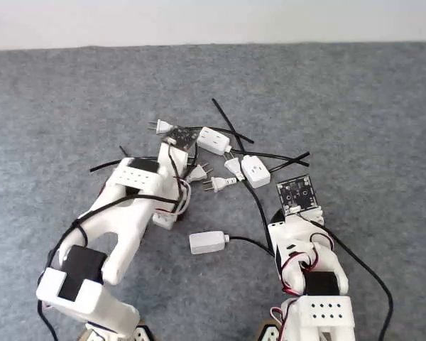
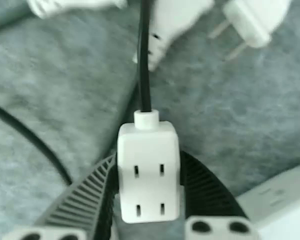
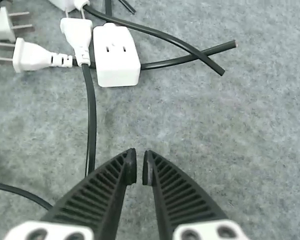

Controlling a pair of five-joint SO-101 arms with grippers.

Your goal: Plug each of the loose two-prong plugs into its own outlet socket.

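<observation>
Looks like the first pairing is being set up: the left claw is clamped on a white outlet block, right beside the pile of loose plugs on the grey surface. So I'd guess the next move is getting one plug lined up prongs-first with those slots. The right claw is pinched together on nothing (it'd need to open first) near a second outlet block, and the crossed black cords around the plugs look like a snag risk.

grey felt-like table cover, evenly lit, runs to a pale wall behind.
</observation>
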